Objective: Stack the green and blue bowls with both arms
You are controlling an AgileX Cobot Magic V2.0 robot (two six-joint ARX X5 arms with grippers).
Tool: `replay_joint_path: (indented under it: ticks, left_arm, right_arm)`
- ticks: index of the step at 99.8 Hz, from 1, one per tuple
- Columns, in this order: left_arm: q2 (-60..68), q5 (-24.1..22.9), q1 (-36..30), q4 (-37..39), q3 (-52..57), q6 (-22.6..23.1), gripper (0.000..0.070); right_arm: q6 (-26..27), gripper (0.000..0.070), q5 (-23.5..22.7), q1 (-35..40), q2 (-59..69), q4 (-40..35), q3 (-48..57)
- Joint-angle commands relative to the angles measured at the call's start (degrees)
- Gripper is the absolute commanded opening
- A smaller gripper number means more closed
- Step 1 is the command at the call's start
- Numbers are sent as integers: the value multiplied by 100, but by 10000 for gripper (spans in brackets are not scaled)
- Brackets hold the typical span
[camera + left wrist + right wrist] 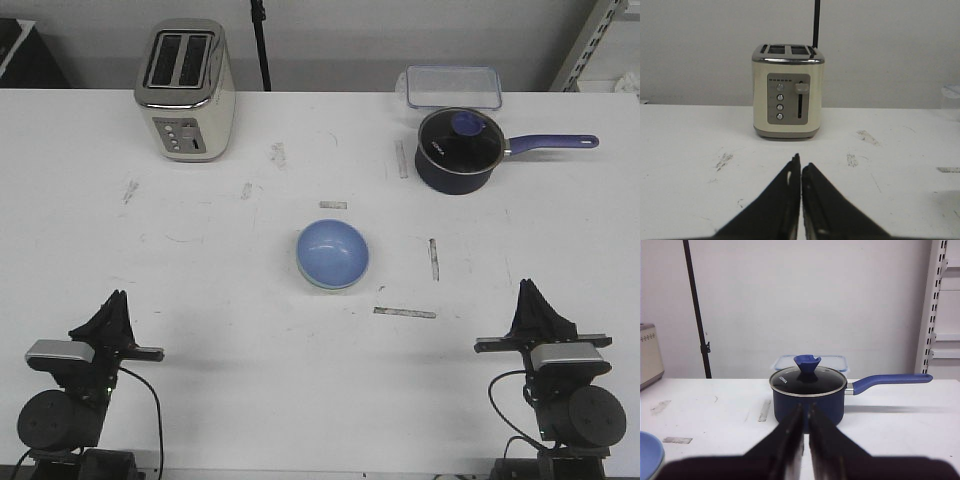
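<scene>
Both end effectors sit pressed together w/ nothing between them: left end effector [118,297] by the near left corner of the bench [200,280], right end effector [526,287] by the near right corner. I see the blue bowl [333,253] mid-bench, upright, a pale green rim [318,284] showing under it, so green bowl looks nested beneath. Toaster [186,90] at far left edge, navy saucepan [458,150] and clear container [452,86] far right.

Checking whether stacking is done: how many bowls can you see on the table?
1 for sure: a blue bowl at the table's centre. A pale rim shows beneath its edge, so the green bowl may sit hidden under it. Both grippers rest shut, away from it.
</scene>
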Motion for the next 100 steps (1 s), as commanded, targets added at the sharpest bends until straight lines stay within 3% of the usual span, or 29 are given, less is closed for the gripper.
replay_joint_path:
  ticks: [1, 14, 38, 100]
  left_arm:
    - [-9, -31, -4, 72, -33, 13, 1]
    - [-103, -28, 11, 192, -278, 87, 3]
    - [-407, -13, 66, 1141, -1045, 317, 4]
    - [-901, 31, 278, 1180, -1845, 317, 4]
  right_arm:
    - [74, 9, -9, -2, 2, 66, 9]
    - [74, 9, -7, -2, 2, 63, 9]
    - [76, 9, -7, -2, 2, 66, 9]
    - [76, 8, -7, -2, 2, 66, 9]
